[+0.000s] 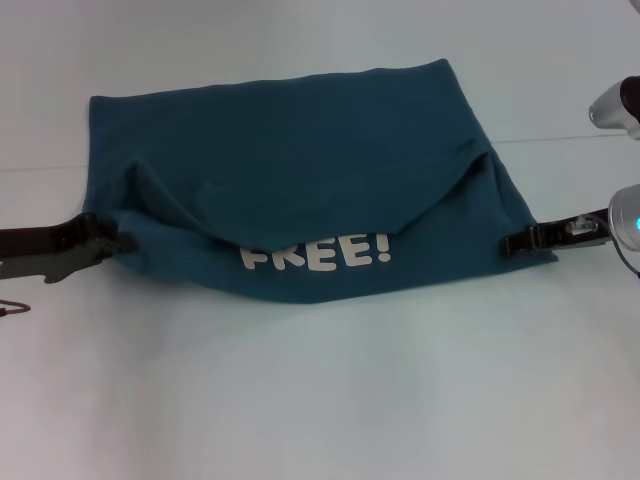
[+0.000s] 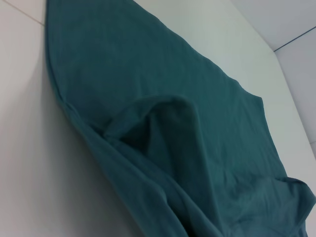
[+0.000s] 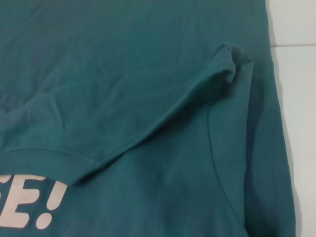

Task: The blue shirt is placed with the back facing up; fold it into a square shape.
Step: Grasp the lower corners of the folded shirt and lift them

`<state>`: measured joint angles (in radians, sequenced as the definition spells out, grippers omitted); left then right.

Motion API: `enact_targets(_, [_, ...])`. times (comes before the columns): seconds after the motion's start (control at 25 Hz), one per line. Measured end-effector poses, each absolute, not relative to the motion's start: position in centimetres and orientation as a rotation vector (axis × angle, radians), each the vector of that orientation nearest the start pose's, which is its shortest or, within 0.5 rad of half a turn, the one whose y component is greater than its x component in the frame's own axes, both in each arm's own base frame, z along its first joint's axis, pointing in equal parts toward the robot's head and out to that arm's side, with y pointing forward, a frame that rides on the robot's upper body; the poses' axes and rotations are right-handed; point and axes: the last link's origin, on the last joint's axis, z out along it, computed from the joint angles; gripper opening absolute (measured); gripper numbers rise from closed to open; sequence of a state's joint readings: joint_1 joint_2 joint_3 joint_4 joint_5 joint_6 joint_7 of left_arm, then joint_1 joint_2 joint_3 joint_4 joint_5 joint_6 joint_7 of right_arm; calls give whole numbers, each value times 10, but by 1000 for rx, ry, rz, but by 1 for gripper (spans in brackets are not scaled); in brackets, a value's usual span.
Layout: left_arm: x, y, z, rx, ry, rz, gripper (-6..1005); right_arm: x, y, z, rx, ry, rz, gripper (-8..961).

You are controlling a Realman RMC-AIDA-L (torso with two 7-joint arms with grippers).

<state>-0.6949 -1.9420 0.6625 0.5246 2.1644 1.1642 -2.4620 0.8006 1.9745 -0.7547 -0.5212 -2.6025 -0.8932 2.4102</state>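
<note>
The blue shirt (image 1: 300, 150) lies across the table, folded so a plain upper layer sags over a lower layer. That lower layer shows the white "FREE!" lettering (image 1: 315, 255) along the near edge. My left gripper (image 1: 112, 243) is at the shirt's near left corner, shut on the cloth where it gathers to a point. At the near right corner my right gripper (image 1: 522, 240) is still open, closing on the shirt, one dark finger lying over the fabric. The left wrist view shows a raised fold of the shirt (image 2: 163, 113). In the right wrist view are the sagging hem (image 3: 128, 143) and part of the lettering (image 3: 29, 202).
The white table (image 1: 320, 400) extends in front of the shirt and behind it. A thin dark hook-like object (image 1: 12, 307) lies at the far left near my left arm. A seam in the table surface (image 1: 580, 140) runs behind the shirt's right side.
</note>
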Motion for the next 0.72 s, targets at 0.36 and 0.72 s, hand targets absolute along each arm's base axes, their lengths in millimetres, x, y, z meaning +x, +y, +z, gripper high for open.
enact_targets(0.36, [-289,409,39,-1949,-1853,-599,5,303,435,29,-2024,1400,-9,483])
enact_targets(0.72, [-287,400,43,-2016,-1878,-537,6,293,426,47,-2104,1444,-30,60])
